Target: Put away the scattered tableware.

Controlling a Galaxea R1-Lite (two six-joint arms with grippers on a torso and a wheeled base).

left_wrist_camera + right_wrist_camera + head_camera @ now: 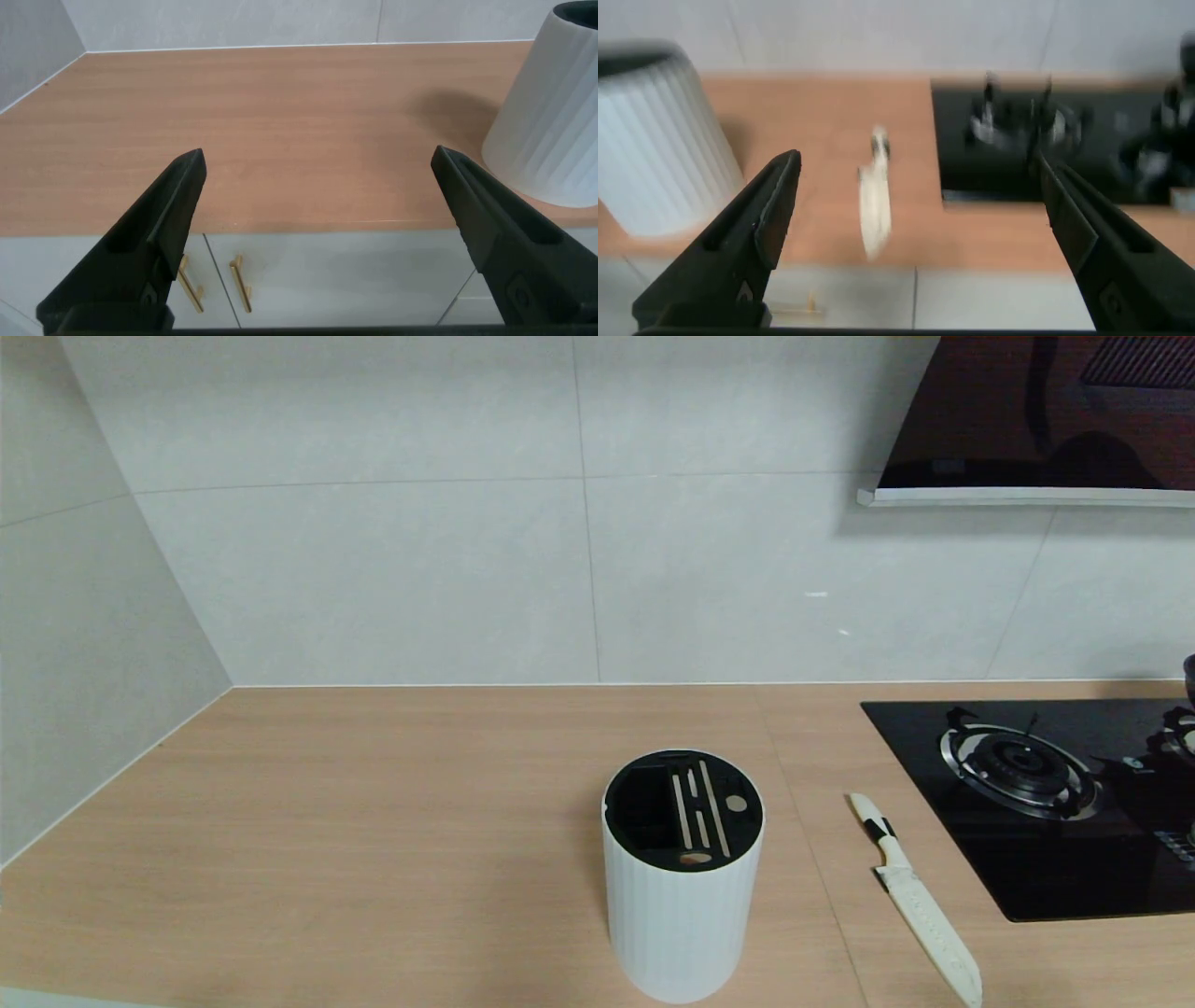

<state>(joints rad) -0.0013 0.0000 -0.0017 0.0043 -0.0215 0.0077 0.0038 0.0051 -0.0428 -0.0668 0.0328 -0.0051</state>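
On counter (pixel 373 821), slotted white holder (pixel 681 915) upright; knife (pixel 915 896) nearby.

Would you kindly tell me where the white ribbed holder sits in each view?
Head view: holder near the counter's front edge, knife to its right.
Left wrist view: holder on the counter past the open left gripper.
Right wrist view: holder, with the knife between it and the hob.
Shared landmark: the wooden counter.
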